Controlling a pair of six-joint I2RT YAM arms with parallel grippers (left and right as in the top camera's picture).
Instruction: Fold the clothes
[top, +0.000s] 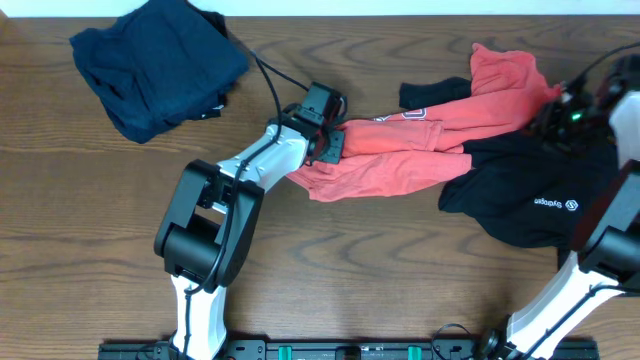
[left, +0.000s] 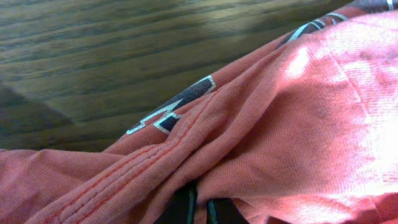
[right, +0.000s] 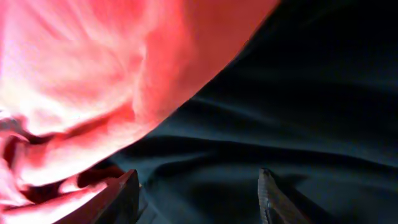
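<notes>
Red-orange T-shirt (left: 280, 137), block lettering (left: 180, 102) unreadable, black T-shirt (top: 520, 170), small white logo (top: 553, 203)

You won't make out a single full word here. The black T-shirt (top: 510, 175) has a small white logo (top: 548, 203) with lettering, upside down and too small to read. The red T-shirt (top: 400, 160) shows only creased fragments of block letters (left: 180, 106).

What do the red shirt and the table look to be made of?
The red shirt: soft knit, probably cotton jersey, matte; fine knit texture, stitched hem rows and limp folds show. The table: dark wood or wood-look laminate, slight sheen; grain lines show, but which it is cannot be told.
</notes>
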